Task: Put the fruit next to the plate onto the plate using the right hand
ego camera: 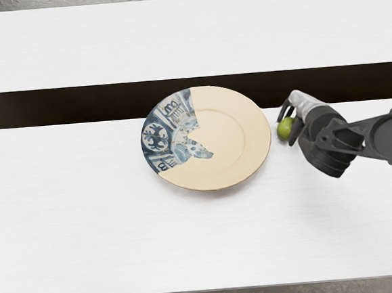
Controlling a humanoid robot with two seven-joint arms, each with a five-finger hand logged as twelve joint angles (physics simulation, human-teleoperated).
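Right robot hand (306, 119) grabs the lime (286, 130)
Fingers (283, 110) wrap around it, just right of the plate (248, 157) on the counter (87, 230).

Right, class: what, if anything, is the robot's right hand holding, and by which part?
The right hand grips the green fruit beside the plate, with its fingers curled over the fruit's top and right side. Only the fruit's left face shows.

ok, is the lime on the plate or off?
Off. The lime sits beside the right rim of the plate, outside it, right hand curled around it.
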